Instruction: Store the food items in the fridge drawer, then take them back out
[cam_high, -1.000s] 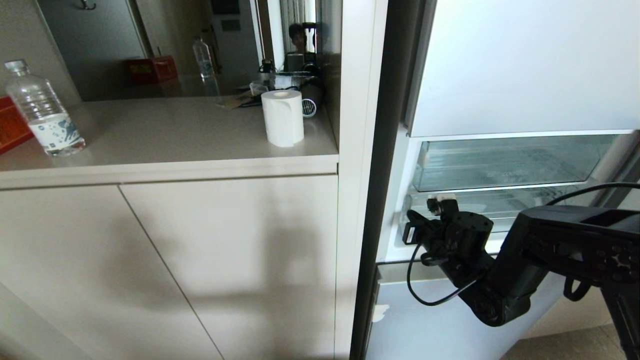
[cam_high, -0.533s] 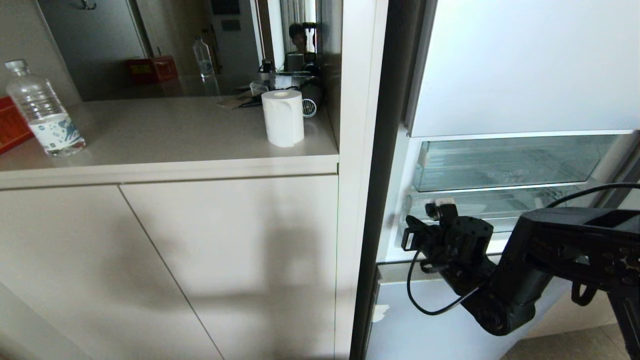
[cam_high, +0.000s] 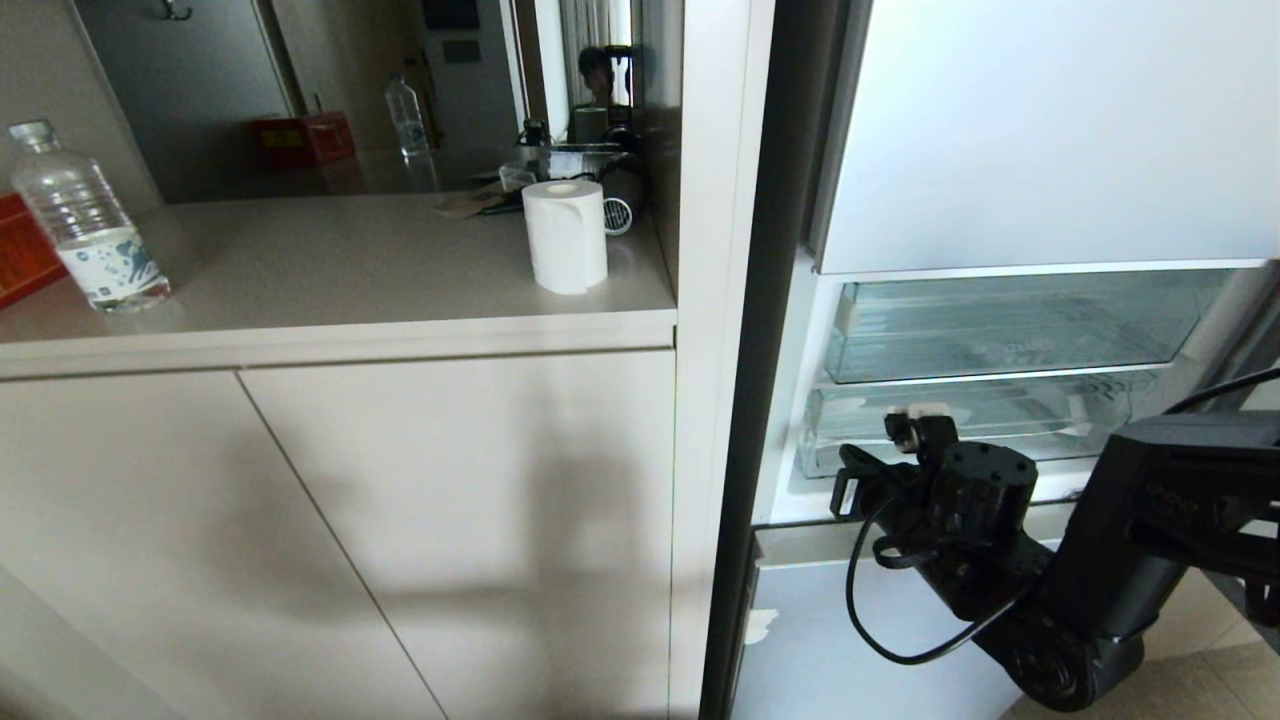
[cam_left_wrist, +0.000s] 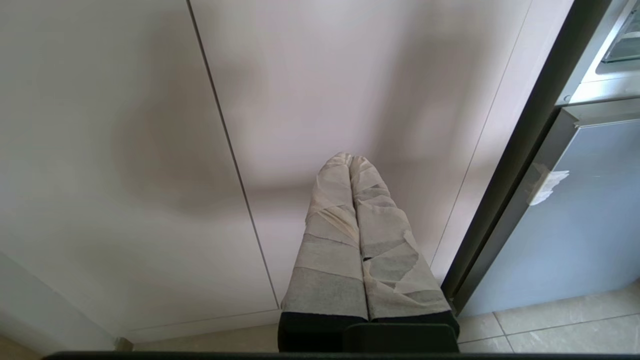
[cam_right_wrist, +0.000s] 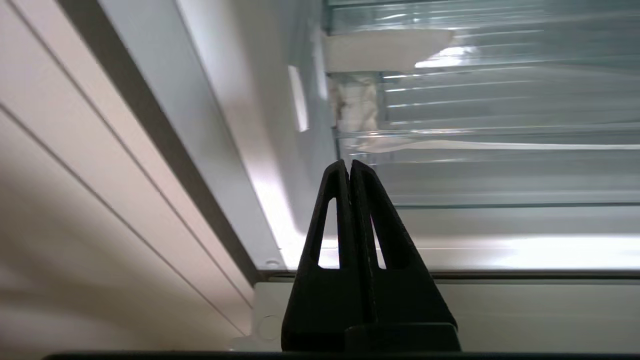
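Fingers pressed together and empty, the right gripper (cam_right_wrist: 350, 167) hovered before the fridge drawer (cam_high: 980, 425) (pushed in, wrapped lump at its corner); pulling it out looked next.

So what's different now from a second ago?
The right gripper, shut and holding nothing, has slid rightward and a little lower in the head view, along the front of the fridge drawer. Nothing was grabbed or released. The bottle, paper roll and left gripper stayed put.
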